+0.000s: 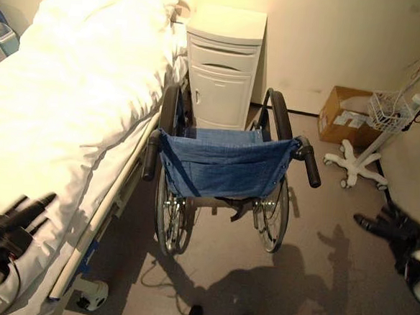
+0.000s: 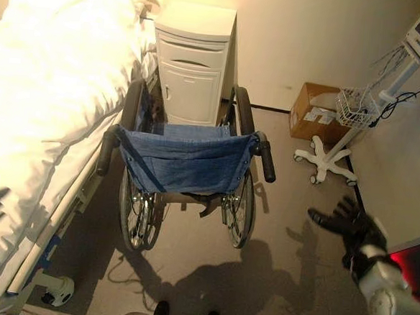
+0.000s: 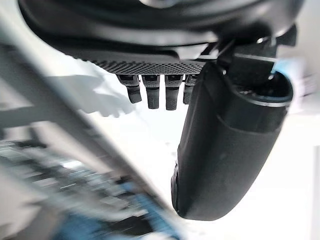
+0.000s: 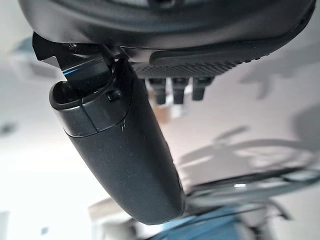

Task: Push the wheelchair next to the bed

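The wheelchair (image 1: 224,166) with a blue cloth back and black push handles stands close beside the bed (image 1: 61,118), facing a white bedside cabinet. The bed is covered by a white quilt. My left hand (image 1: 14,223) hovers over the bed's edge at the lower left, fingers straight, well short of the left push handle (image 1: 150,155). My right hand (image 2: 349,225) is spread open above the floor to the right of the chair, away from the right push handle (image 2: 266,160). Each wrist view shows straight fingers (image 3: 150,90) and a thumb (image 4: 125,155) holding nothing.
A white bedside cabinet (image 1: 224,65) stands against the wall ahead of the chair. A cardboard box (image 1: 346,116) and a white wheeled stand (image 1: 357,160) with a wire basket are at the right. A bed castor (image 1: 92,293) sits at the lower left. Open floor lies behind the chair.
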